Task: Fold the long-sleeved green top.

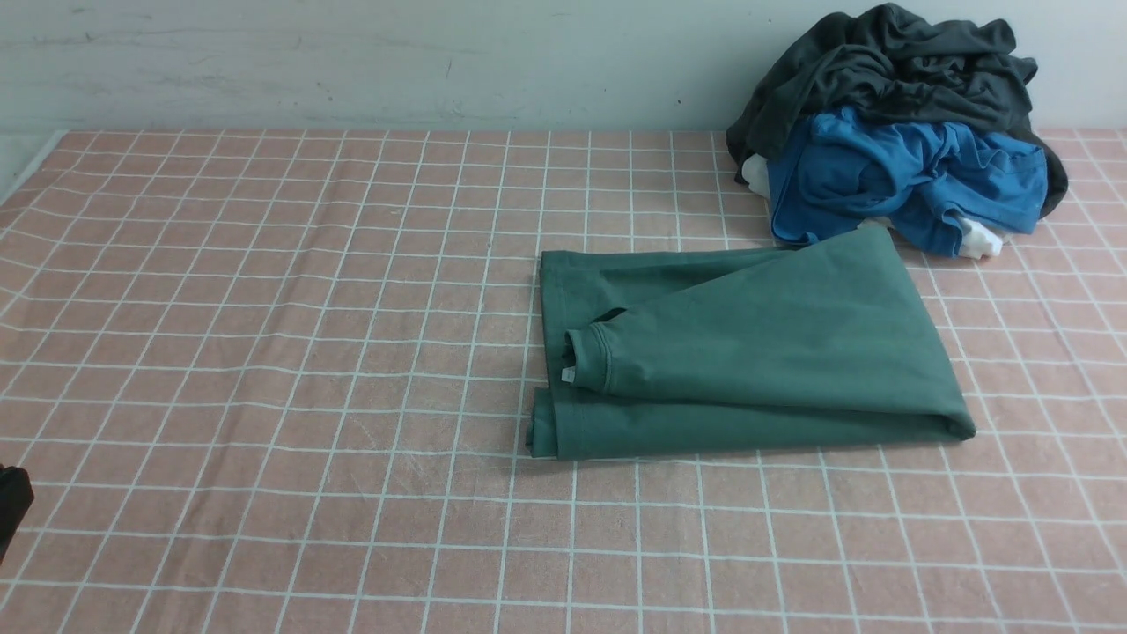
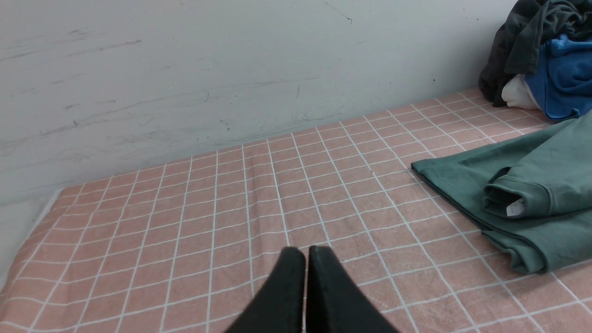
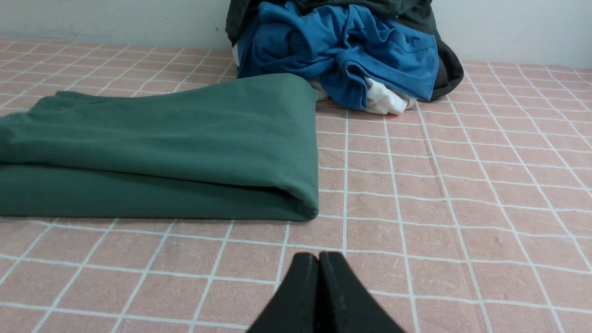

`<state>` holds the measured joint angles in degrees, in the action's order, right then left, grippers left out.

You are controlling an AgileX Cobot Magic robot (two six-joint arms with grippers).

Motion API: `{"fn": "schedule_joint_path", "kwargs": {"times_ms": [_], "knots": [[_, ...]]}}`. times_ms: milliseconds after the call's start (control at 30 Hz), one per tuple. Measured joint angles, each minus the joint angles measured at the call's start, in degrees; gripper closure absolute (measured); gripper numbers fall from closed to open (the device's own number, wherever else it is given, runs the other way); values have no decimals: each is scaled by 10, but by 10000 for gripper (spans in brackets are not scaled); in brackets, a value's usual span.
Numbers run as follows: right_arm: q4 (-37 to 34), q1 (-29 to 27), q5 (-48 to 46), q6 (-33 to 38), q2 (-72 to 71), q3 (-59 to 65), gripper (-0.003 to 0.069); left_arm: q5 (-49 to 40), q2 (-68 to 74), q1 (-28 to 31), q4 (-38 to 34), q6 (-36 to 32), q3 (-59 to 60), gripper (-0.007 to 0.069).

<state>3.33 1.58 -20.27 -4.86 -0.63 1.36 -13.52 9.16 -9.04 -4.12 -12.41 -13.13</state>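
The green long-sleeved top lies folded into a flat bundle right of the table's middle, its crew neck and white label facing left. It also shows in the left wrist view and the right wrist view. My left gripper is shut with nothing in it, hovering over bare cloth well to the left of the top. My right gripper is shut and empty too, held back from the top's near right corner. In the front view only a dark bit of the left arm shows at the left edge.
A pink checked tablecloth covers the table. A pile with a dark charcoal garment, a bright blue garment and some white cloth sits at the back right, touching the top's far corner. A pale wall runs behind.
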Motion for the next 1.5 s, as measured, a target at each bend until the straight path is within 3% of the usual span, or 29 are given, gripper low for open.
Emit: {"fn": "schedule_joint_path", "kwargs": {"times_ms": [467,800,1067,1500], "knots": [[-1,0,-1,1,0,0,672,1,-6,0,0,0,4,627],[-3,0,-1,1,0,0,672,13,-98,42,0,0,125,627],[-3,0,-1,2,0,0,672,-74,-98,45,-4,2,144,627],[-3,0,-1,2,0,0,672,-72,-98,45,-4,3,144,627]]}}
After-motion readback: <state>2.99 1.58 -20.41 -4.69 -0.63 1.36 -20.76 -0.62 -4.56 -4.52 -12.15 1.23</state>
